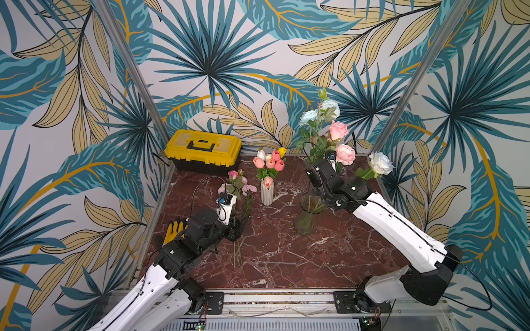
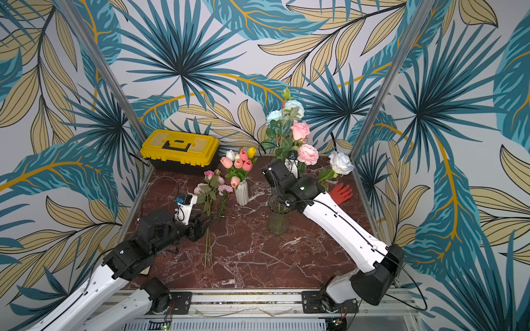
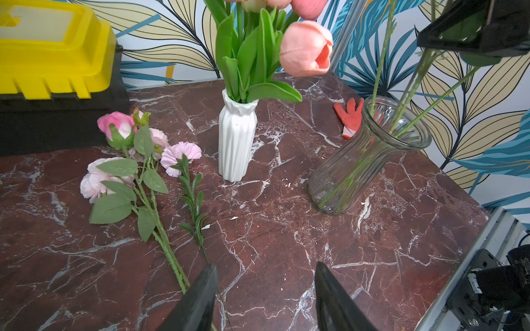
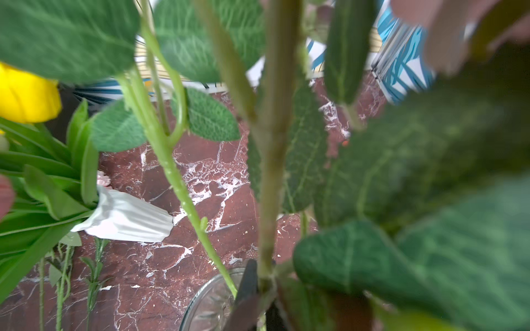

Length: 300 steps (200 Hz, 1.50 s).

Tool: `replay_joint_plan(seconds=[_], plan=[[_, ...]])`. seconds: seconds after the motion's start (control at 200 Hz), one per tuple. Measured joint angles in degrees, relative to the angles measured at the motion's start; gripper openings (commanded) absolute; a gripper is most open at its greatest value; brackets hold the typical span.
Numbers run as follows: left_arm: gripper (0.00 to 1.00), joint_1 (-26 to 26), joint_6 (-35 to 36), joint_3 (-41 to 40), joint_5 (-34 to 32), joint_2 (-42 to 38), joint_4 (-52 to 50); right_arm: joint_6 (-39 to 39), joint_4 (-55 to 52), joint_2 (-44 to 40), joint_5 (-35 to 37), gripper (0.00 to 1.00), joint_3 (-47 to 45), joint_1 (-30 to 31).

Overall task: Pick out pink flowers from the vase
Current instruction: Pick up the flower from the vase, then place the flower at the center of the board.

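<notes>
R gripper [image 4: 261,288] is pinched tight on one stem [image 4: 272,149] just over the vase [image 1: 307,219], prob. to pull it out. Can't tell which bloom it's for. Two pink blooms [image 1: 339,131] stand in the vase. Other pink flowers [image 3: 120,169] lie on the table [image 1: 286,258], sorted out. L gripper [image 3: 265,266] is open by their stems.

pink flowers [image 3: 180,154] lying on tabletop [image 1: 286,258], rose [image 1: 338,130], peony [image 1: 345,154] upright in vase [image 1: 307,220]

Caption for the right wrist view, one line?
Right gripper shut on a stem above the glass vase, leaves crowding the frame.
</notes>
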Motion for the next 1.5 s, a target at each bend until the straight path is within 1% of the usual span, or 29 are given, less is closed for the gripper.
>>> replay_joint_plan(seconds=[0.24,0.421,0.636,0.766,0.886,1.066,1.192,1.322,1.427,1.502], plan=[[0.58,0.0,0.5,0.0,0.2,-0.1,0.0,-6.2,1.0,-4.3,-0.7,0.07,2.4,0.0],[0.59,0.0,0.5,0.0,1.7,-0.6,0.0,-10.4,1.8,-7.3,-4.0,0.07,6.6,0.0],[0.59,0.0,0.5,0.0,3.3,-0.8,0.0,-13.7,1.6,-8.1,-7.6,0.06,9.9,0.0],[0.59,0.0,0.4,0.0,3.7,-0.8,0.0,-16.4,0.9,-7.4,-8.5,0.06,12.2,0.0],[0.59,0.0,0.3,0.0,3.8,-0.8,0.0,-19.3,-0.2,-6.7,-9.2,0.06,16.8,0.1],[0.6,0.0,0.4,0.0,4.1,-1.2,0.0,-22.8,-2.4,-5.3,-11.7,0.06,27.0,0.1],[0.6,0.0,0.6,0.0,4.3,-1.2,0.0,-24.0,-3.2,-5.1,-14.0,0.06,30.9,0.1],[0.61,0.0,1.3,0.0,4.9,-1.2,0.0,-24.4,-3.5,-5.1,-18.5,0.03,32.3,0.1],[0.63,0.0,2.2,0.2,5.7,-1.2,0.1,-24.5,-3.0,-5.1,-24.9,0.03,31.7,0.1],[0.63,0.0,2.7,0.9,6.8,-1.1,0.5,-24.8,-1.3,-5.6,-29.9,0.02,28.9,0.1]])
